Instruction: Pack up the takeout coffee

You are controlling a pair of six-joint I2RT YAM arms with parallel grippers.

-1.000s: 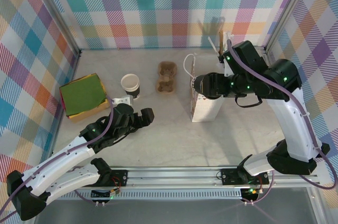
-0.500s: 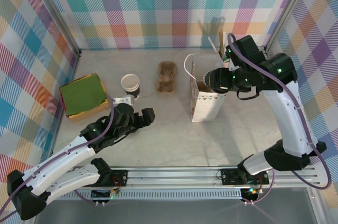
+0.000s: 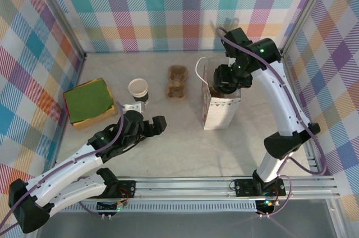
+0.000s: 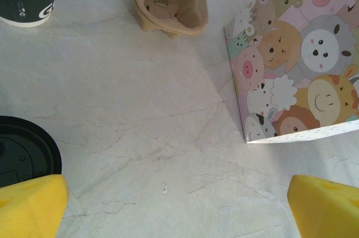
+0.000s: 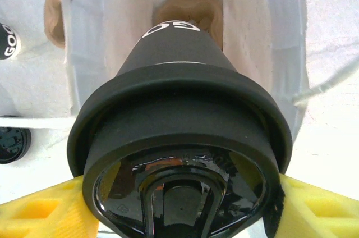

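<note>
Coffee [image 5: 179, 109] clamped in R gripper [image 5: 179, 207]; L gripper [image 4: 178, 204] jaws spread wide.

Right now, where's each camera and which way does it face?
Top external: above, behind the bases, looking down on the table; both arms, right gripper over the paper bag.
Left wrist: low, facing the bag's printed side; yellow fingers.
Right wrist: straight down past the gripped takeout coffee into the bag; yellow fingers.
All share the bag.

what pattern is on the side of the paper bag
Pastel cartoon animal faces, pigs and sheep among them, cover the paper bag. The left wrist view shows it best.
</note>
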